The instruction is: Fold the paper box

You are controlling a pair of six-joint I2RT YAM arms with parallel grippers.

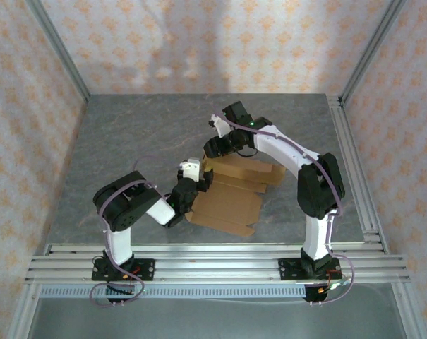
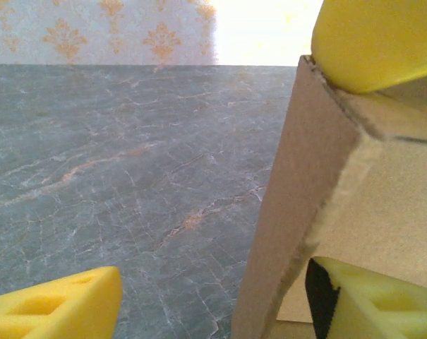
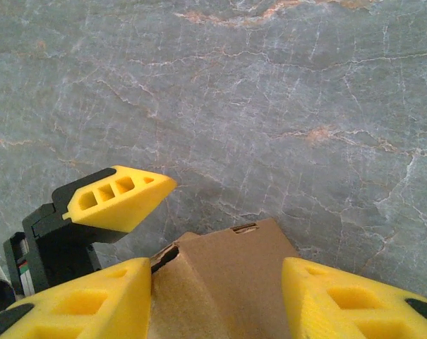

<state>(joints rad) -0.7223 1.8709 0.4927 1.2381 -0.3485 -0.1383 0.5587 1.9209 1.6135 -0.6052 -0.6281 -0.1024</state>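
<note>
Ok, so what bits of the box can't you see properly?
- Whole shape of the box: in the top view the arms cover its left and far parts, and the folds are too small to make out.
- Whether the right gripper squeezes the box: in the right wrist view the bottom edge cuts off where its fingers meet it.
- Rest of the box: the left wrist view is so close that the right edge cuts it off.

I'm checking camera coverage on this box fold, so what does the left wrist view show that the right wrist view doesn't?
Left wrist: the patterned wall behind the table, and a panel of the paper box standing upright, seen edge-on. Right wrist: a box corner from above, between the jaws of the right gripper, with a left-arm finger beside it. Both: the grey marble table and tan cardboard.
</note>
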